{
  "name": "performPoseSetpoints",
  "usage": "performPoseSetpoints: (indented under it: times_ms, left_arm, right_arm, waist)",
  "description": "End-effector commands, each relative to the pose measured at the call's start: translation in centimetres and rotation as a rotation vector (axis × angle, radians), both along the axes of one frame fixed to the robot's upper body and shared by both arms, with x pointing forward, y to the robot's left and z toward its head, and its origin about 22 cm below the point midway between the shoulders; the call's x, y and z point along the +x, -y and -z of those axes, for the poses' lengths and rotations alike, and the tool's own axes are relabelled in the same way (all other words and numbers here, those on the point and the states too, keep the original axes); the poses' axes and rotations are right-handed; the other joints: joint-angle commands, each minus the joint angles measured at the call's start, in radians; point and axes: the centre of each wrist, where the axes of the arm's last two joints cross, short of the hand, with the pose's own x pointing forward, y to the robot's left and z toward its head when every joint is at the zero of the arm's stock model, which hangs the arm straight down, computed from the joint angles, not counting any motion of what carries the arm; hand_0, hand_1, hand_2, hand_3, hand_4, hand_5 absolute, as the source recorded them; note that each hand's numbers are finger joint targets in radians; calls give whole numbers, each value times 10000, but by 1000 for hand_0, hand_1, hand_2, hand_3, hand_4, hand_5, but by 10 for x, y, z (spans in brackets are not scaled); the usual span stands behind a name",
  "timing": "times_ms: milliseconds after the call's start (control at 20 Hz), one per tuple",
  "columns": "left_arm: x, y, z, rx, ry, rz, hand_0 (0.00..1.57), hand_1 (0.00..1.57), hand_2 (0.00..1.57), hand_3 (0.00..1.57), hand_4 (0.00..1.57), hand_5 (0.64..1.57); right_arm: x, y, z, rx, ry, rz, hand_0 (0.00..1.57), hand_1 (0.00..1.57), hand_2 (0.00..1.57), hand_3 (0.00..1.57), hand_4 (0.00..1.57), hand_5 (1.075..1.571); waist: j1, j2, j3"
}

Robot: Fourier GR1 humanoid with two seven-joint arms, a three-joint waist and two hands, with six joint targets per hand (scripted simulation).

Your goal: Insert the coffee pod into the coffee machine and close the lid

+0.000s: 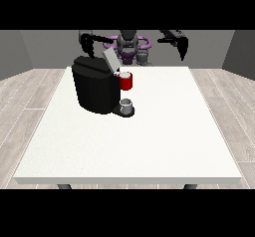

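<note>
Both hands raised at frame top: the hand at the view's left [88,43] hangs above the coffee machine [96,85], the hand at the view's right [182,46] upper right, fingers pointing down, relaxed. Lid [111,59] tilted open; coffee pod not discernible, maybe inside

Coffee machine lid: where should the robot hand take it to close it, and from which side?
Take the lid at its raised free edge, from above and behind. It stands tilted open over the coffee machine, hinged low near the red pod holder, so pushing that edge to the view's right and down likely shuts it.
</note>
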Motion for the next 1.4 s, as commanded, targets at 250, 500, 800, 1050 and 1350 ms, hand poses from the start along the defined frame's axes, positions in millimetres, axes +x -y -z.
performPoseSetpoints:
  times_ms: [250, 500, 800, 1050, 1350]
  left_arm:
    - [0, -4, -23, -132, 604, -360, 0, 0, 0, 0, 0, 1571]
    - [-3, -19, -16, -41, 889, -383, 0, 0, 0, 0, 0, 1571]
    - [-11, -16, -9, 222, 563, -499, 0, 0, 0, 0, 0, 1571]
    - [-2, -30, -23, 265, 1249, -657, 0, 0, 0, 0, 0, 1571]
    - [-14, -26, -9, 298, 426, -669, 0, 0, 0, 0, 141, 1571]
  right_arm:
    - [24, -28, -8, -271, 252, -280, 0, 0, 0, 0, 0, 1571]
    - [34, -27, -19, -598, 680, -572, 0, 0, 0, 0, 0, 1571]
    - [46, -48, -31, -747, 428, -661, 0, 0, 0, 0, 0, 1571]
    - [51, -31, -30, -845, 794, -867, 0, 0, 0, 0, 0, 1571]
    - [36, -72, -1, -833, 496, -1165, 0, 0, 0, 0, 0, 1571]
  waist:
    - [-93, 680, 0]
    - [-233, 1065, -1]
    - [-58, 792, -2]
    - [-92, 1385, -1]
    - [-111, 615, -1]
